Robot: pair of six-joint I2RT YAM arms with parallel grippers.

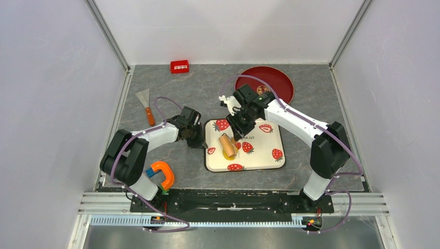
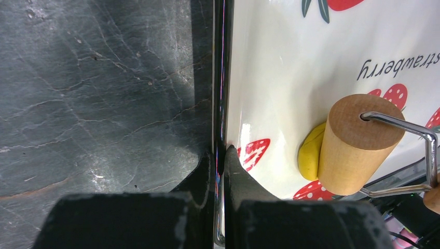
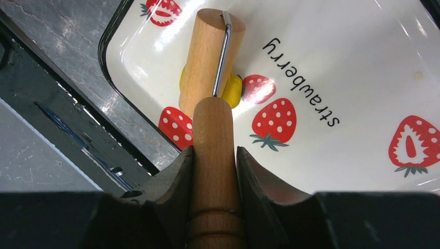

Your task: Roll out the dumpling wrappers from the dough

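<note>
A lump of yellow dough [image 1: 229, 153] [image 2: 310, 155] [image 3: 233, 90] lies on the white strawberry-print tray [image 1: 264, 153], near its front left. The tan wooden roller [image 1: 225, 141] [image 2: 358, 142] [image 3: 210, 54] rests on top of the dough and hides most of it. My right gripper [image 1: 237, 129] [image 3: 214, 155] is shut on the roller's wooden handle [image 3: 212, 135]. My left gripper [image 1: 200, 141] [image 2: 221, 155] is shut on the tray's dark left rim [image 2: 220, 78]. No flat round dumpling wrappers show in any view.
A red plate [image 1: 265, 83] sits at the back right. A small red box [image 1: 179, 66] is at the back. A scraper with an orange handle [image 1: 146, 106] lies at the left. An orange clamp [image 1: 163, 174] sits by the left arm's base.
</note>
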